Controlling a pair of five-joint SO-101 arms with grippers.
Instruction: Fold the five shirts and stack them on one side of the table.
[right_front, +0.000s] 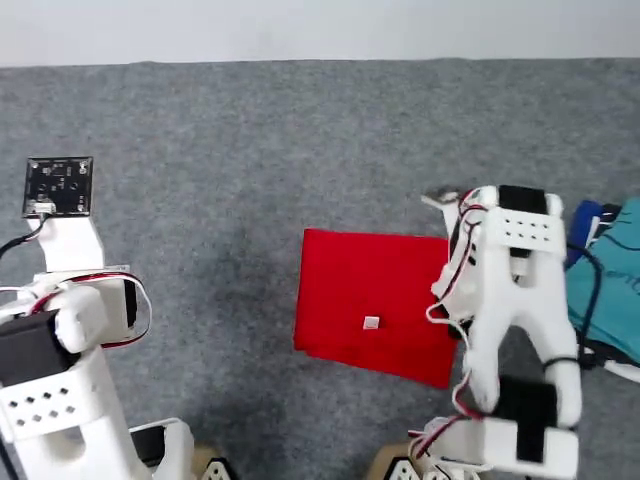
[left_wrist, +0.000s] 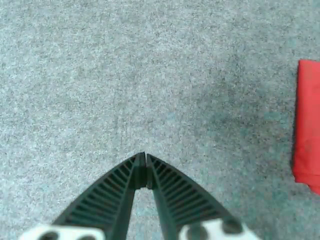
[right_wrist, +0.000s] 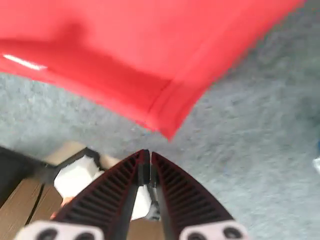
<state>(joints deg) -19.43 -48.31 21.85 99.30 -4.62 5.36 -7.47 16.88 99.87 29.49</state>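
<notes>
step: red shirt (right_front: 375, 305) folded, likely
left gripper (left_wrist: 145, 159): fingers closed, empty
right gripper (right_wrist: 146, 156): fingers closed, empty
next: probably fetch teal shirt (right_front: 612, 285)

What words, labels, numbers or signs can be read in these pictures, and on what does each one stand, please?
None can be read.
White tag on the folded red shirt: too small to read.
Black board with pale marks: too small to read.
</notes>
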